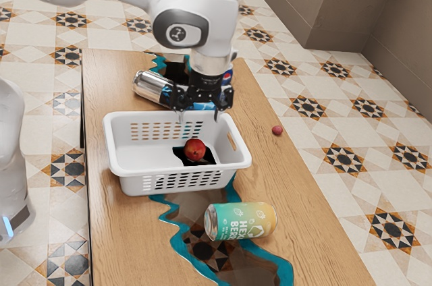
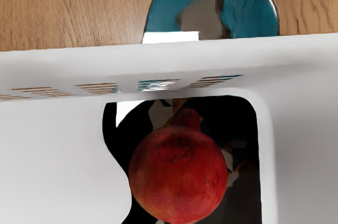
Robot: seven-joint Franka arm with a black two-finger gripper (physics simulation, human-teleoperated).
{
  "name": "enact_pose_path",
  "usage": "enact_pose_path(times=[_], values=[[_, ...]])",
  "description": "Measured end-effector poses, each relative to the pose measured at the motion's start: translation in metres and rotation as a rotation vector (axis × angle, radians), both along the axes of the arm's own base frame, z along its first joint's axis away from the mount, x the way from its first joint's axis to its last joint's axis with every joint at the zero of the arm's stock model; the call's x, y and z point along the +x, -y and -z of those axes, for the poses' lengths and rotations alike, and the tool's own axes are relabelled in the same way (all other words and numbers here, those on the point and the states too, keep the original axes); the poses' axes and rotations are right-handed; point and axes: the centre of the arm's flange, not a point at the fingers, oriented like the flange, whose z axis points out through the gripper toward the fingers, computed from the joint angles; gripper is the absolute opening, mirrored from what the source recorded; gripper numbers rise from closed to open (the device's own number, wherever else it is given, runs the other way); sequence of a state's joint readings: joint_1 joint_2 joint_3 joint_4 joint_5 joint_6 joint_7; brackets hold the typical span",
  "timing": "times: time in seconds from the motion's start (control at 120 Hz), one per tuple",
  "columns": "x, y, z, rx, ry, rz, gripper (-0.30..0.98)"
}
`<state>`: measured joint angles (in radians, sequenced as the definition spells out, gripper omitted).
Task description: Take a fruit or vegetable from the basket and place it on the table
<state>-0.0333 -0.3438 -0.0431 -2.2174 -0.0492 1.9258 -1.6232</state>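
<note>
Spreading from the left of the exterior view, a star-patterned tile floor (image 1: 67, 168) surrounds the wooden table (image 1: 108, 232), whose grain is broken by dark, teal-edged inlays. Left of centre sits the white basket (image 1: 179, 170); a silver can (image 1: 152, 86) lies beyond it, its lettering hidden. The pomegranate (image 1: 195, 148) is inside the basket, below the gripper (image 1: 198, 116), whose fingers stand apart. Behind, a blue item (image 1: 227, 75) bears a Pepsi-like roundel. Lower centre, a green-to-yellow can (image 1: 241, 221) reads "HEX" and "BERR". Farther right come a small red fruit (image 1: 277, 131) and a brown-grey wall (image 1: 337, 6).
</note>
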Motion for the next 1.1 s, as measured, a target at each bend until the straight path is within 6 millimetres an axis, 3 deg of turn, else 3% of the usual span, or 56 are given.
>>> enact_pose_path(times=[1.1], values=[[-0.004, 0.002, 0.052, -0.011, 0.011, -0.130, 0.69]])
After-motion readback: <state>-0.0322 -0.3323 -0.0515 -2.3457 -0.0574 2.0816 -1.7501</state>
